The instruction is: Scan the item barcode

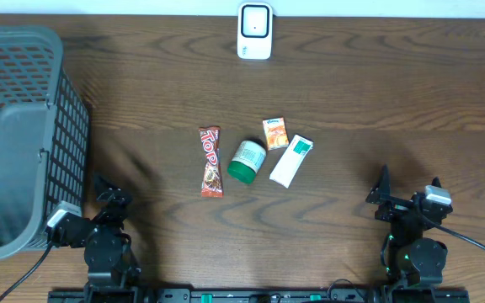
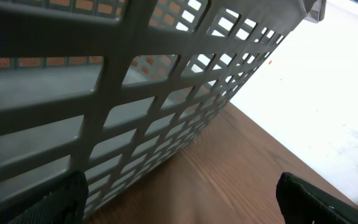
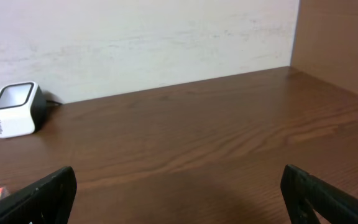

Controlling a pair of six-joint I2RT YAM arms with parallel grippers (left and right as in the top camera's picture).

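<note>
Four items lie mid-table: a red-brown candy bar (image 1: pixel 211 162), a white jar with a green cap (image 1: pixel 246 161), a small orange box (image 1: pixel 275 133) and a white packet (image 1: pixel 290 160). The white barcode scanner (image 1: pixel 254 31) stands at the far edge and also shows in the right wrist view as the scanner (image 3: pixel 14 109) by the wall. My left gripper (image 1: pixel 108 198) rests open at the near left, well short of the items. My right gripper (image 1: pixel 407 192) rests open at the near right. Both the left gripper (image 2: pixel 179 199) and the right gripper (image 3: pixel 179 196) are empty.
A large grey mesh basket (image 1: pixel 15 143) fills the left side, and the basket's wall (image 2: pixel 104 93) looms close in front of the left wrist camera. A wooden side panel (image 3: pixel 340 43) rises at the right in the right wrist view.
</note>
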